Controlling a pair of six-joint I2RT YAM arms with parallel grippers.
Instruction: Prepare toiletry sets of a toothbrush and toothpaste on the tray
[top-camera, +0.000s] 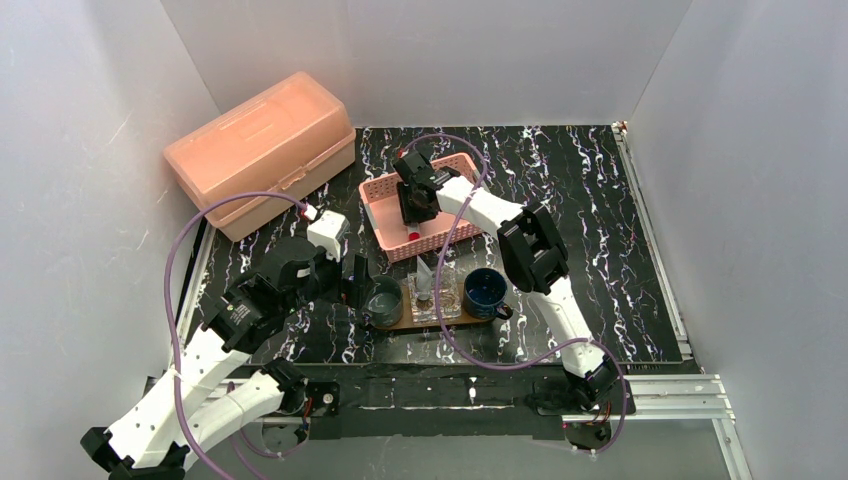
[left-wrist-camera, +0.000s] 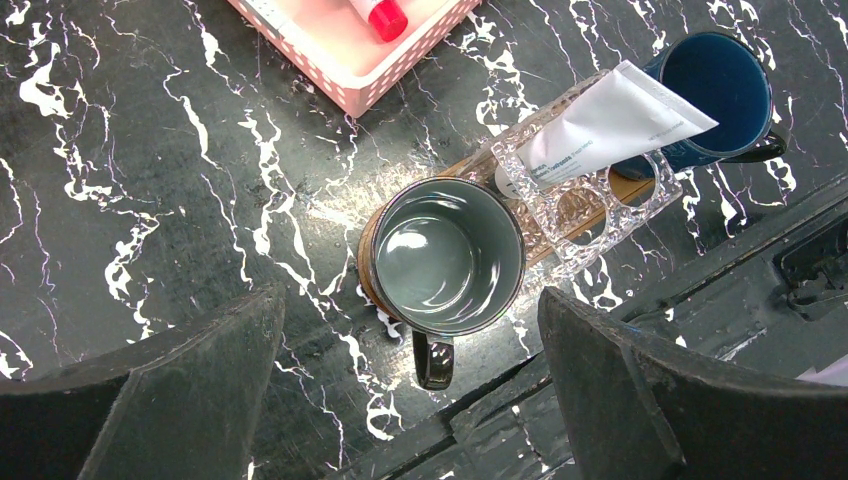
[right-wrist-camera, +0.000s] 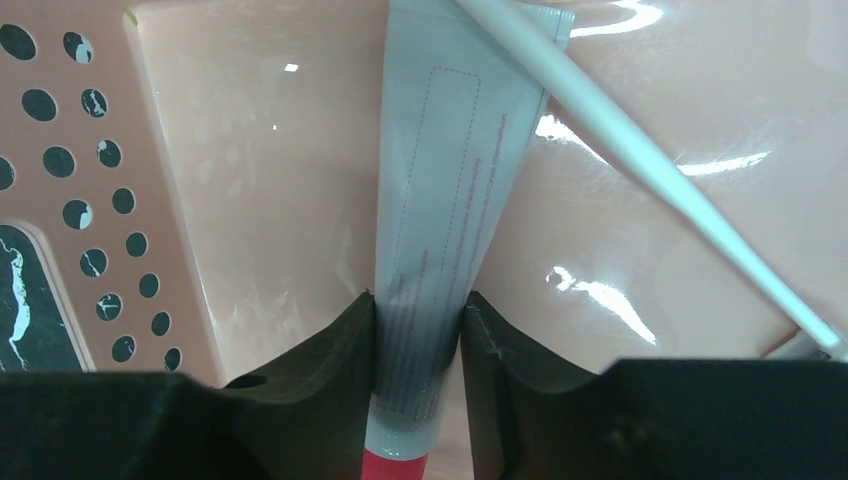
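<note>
My right gripper (top-camera: 415, 200) is down inside the pink basket (top-camera: 450, 232). In the right wrist view it (right-wrist-camera: 418, 335) is shut on a silvery-white toothpaste tube (right-wrist-camera: 450, 180) just above its red cap (right-wrist-camera: 395, 467). A white toothbrush (right-wrist-camera: 640, 150) lies across that tube's flat end. The brown wooden tray (top-camera: 450, 323) holds a grey mug (top-camera: 383, 300), a clear holder (top-camera: 437, 298) with another toothpaste tube (top-camera: 425, 275) leaning in it, and a blue mug (top-camera: 487, 290). My left gripper (top-camera: 358, 282) is open and empty, just left of the grey mug (left-wrist-camera: 450, 255).
A closed pink lidded box (top-camera: 260, 150) stands at the back left. White walls enclose the black marbled table on three sides. The grey mug's handle (left-wrist-camera: 433, 360) points toward the table's near edge.
</note>
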